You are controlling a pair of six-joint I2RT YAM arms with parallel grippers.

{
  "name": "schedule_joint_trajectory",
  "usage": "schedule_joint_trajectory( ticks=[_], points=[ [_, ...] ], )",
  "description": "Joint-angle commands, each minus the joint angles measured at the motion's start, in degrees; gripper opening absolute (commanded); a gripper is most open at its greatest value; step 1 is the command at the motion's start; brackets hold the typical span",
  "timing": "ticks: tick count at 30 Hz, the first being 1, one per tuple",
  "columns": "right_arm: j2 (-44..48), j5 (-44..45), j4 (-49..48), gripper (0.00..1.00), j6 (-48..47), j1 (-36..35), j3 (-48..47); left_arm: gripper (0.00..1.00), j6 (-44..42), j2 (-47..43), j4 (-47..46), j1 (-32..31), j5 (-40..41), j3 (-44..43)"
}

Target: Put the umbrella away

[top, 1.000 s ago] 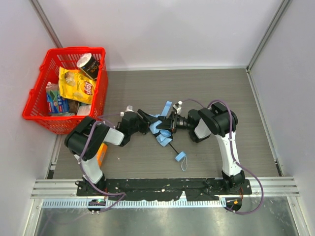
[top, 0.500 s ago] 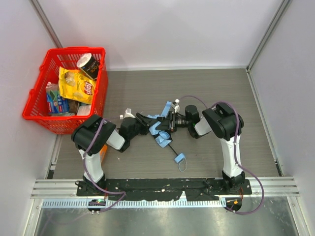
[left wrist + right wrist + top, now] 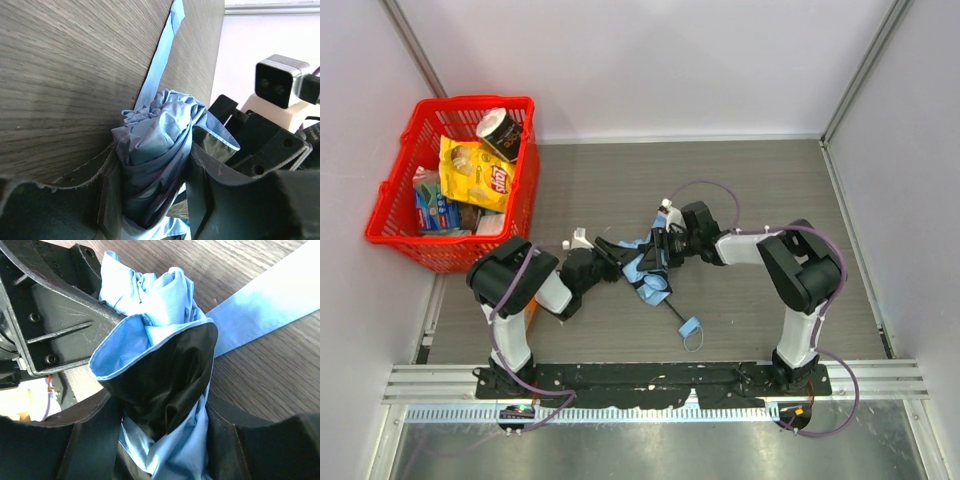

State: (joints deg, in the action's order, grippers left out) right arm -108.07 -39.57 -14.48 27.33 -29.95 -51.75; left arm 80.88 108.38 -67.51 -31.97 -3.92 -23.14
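The red basket (image 3: 525, 170) stands at the far left corner of the table (image 3: 770, 190), overhanging its left edge and close to the left wall (image 3: 355, 120). It holds a yellow chip bag (image 3: 475, 172) lying across the middle, a dark tub (image 3: 500, 133) tipped on its side against the far rim, and blue packets (image 3: 432, 210) at the near left; what lies beneath them cannot be made out. The umbrella (image 3: 645, 268) lies outside the basket, near the middle of the table, as a crumpled sky-blue bundle. Its thin black shaft (image 3: 670, 305) runs toward the near right, ending at a blue strap loop (image 3: 691, 328) flat on the wood. The left gripper (image 3: 152, 170) comes in from the left and the right gripper (image 3: 162, 440) from the right, meeting at the bundle. In the left wrist view rolled blue cloth is squeezed between the two fingers (image 3: 107, 195), and in the right wrist view blue cloth with a black underside lies between the opening fingers, so only the left gripper is clamped on the umbrella. A flat blue band (image 3: 280, 295) trails from the bundle across the wood. An orange object (image 3: 530, 312) sits beside the left arm's base, near the left edge. Bare wood stretches from the bundle to the far wall (image 3: 670, 70) and to the right wall (image 3: 920, 200), and a narrower strip separates the strap loop from the mounting rail (image 3: 650, 378).
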Motion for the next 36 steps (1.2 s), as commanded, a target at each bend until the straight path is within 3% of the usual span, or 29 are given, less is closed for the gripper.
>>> schedule_joint_trajectory(
  ticks=[1,11,18,25,29,36],
  points=[
    [5.0,13.1,11.0,0.59,-9.4,0.9,-2.1,0.0,-1.8,-1.2,-3.5,0.1,3.0,2.2],
    [13.5,14.6,11.8,0.64,-13.2,0.7,-3.2,0.0,-0.5,-0.6,-4.0,-0.1,3.4,4.1],
    [14.1,14.4,12.1,0.68,-16.3,-1.9,-3.6,0.0,1.5,-1.5,-3.3,-0.5,5.1,4.2],
    [17.2,30.7,14.1,0.7,-22.5,-11.2,-4.1,0.0,4.2,-3.3,2.1,-0.9,5.8,3.5],
    [16.1,41.8,14.1,0.7,-26.4,-17.7,-3.7,0.0,6.3,-5.3,9.7,-1.1,6.1,2.5],
    [11.6,51.7,13.0,0.71,-29.9,-25.0,-3.0,0.0,4.7,-10.4,23.5,-1.5,7.3,-0.7]
  ],
)
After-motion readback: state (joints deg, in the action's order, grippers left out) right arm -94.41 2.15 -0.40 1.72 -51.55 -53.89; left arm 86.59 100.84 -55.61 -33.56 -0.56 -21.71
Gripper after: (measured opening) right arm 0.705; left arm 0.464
